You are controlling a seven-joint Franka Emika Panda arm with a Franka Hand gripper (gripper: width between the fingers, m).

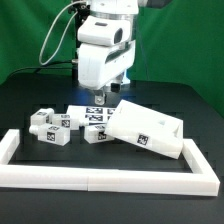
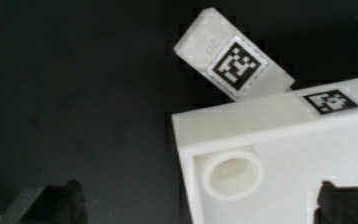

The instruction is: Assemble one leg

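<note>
Several small white legs with tags lie in a cluster at the exterior view's left: one [image 1: 42, 122], another [image 1: 60, 136], one nearest the panel [image 1: 97, 136]. The large white square panel [image 1: 150, 128] lies tilted to their right. My gripper [image 1: 100, 98] hangs open and empty just behind the panel's near-left corner, holding nothing. In the wrist view my gripper [image 2: 202, 208] is wide open, its dark fingertips [image 2: 59, 205] far apart, above the panel's corner [image 2: 291, 140] with a round hole [image 2: 234, 171]. No leg shows for certain in the wrist view.
The marker board [image 1: 88, 113] lies flat behind the legs. A narrow white tagged strip [image 2: 229, 55] shows past the panel in the wrist view; I cannot tell what it is. A white raised fence [image 1: 100, 181] borders the front and left of the black table.
</note>
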